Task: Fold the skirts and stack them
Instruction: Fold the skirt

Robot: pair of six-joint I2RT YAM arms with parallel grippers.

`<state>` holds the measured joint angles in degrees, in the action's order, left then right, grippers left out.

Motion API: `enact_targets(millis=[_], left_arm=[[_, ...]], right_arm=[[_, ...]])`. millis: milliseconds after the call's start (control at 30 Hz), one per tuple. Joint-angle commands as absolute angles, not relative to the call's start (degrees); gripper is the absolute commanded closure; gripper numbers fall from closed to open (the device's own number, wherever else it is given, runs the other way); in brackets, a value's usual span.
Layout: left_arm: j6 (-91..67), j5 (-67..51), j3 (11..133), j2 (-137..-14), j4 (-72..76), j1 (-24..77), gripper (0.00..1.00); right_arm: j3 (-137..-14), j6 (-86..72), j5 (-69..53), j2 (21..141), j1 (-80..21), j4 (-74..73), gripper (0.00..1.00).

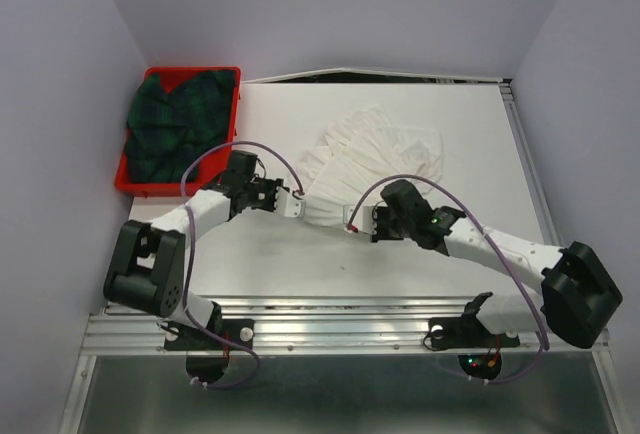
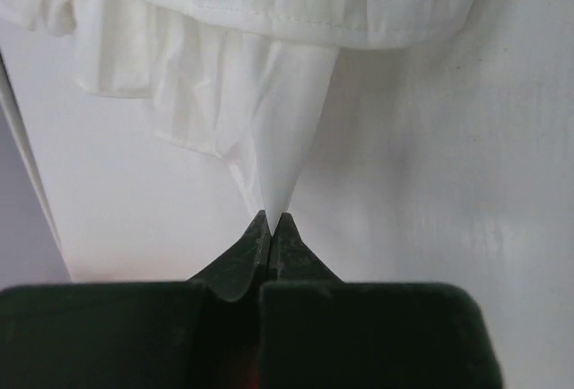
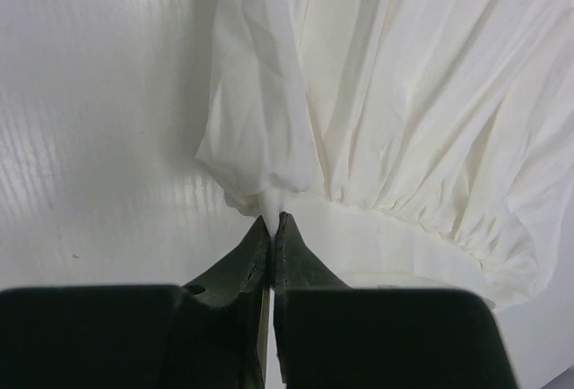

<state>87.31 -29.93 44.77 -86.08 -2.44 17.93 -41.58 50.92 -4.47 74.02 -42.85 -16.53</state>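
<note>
Top view: white ruffled skirt (image 1: 375, 154) is spread on the table (image 1: 300, 274), centre-back, fanned out away from the arms. The plaid skirt (image 1: 175, 124) is bunched in the red tray (image 1: 122, 179) at far left, not yet handled. At the white skirt's narrow near end, left gripper (image 1: 297, 204) and right gripper (image 1: 352, 226) are placed at its two corners. Left wrist view: the jaws are closed on a thin peak of white fabric, drawn taut into a cone from the layered edge, and it is held by the very tips only. Right wrist view: the jaws are likewise clamped on a small pinch beside the gathered band. The step is judged to be the first fold of the white skirt, so the task is early. For a clean fold, both corners should be lifted together to equal height. They should be carried over toward the far hem with even tension between the arms so no sag forms, then lowered with edges aligned before release. The tip-only pinch looks shallow, so slip is a risk if cloth is dragged. Slow travel is advised.
</note>
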Motion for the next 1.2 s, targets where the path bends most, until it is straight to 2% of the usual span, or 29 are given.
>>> enact_targets(millis=[0, 233, 433, 600, 900, 1167], left_arm=[[86.1, -32.1, 43.2, -75.7, -10.4, 17.5, 1.0], [79.7, -32.9, 42.0, -59.8, -19.3, 16.5, 1.0], [67.7, -33.8, 47.3, -57.1, -13.6, 16.5, 1.0], [57.8, -35.2, 55.5, -66.5, -8.4, 16.6, 1.0], [48.0, -33.6, 74.3, -83.9, -0.4, 20.6, 1.0], [42.0, -29.4, 91.7, -102.8, 0.6, 23.6, 1.0]], right_arm=[[-45.6, 42.9, -8.0, 68.5, -43.4, -23.5, 0.99], [-48.5, 28.8, -14.9, 63.8, -43.4, -29.0, 0.99], [-49.0, 18.8, -16.5, 61.2, -43.4, -29.4, 0.99], [-48.7, 10.0, -15.9, 59.5, -41.2, -28.2, 0.99], [-51.8, 0.2, -29.7, 61.3, -17.3, -28.4, 0.99], [-52.0, -1.5, -42.8, 67.9, -4.4, -28.2, 0.99]])
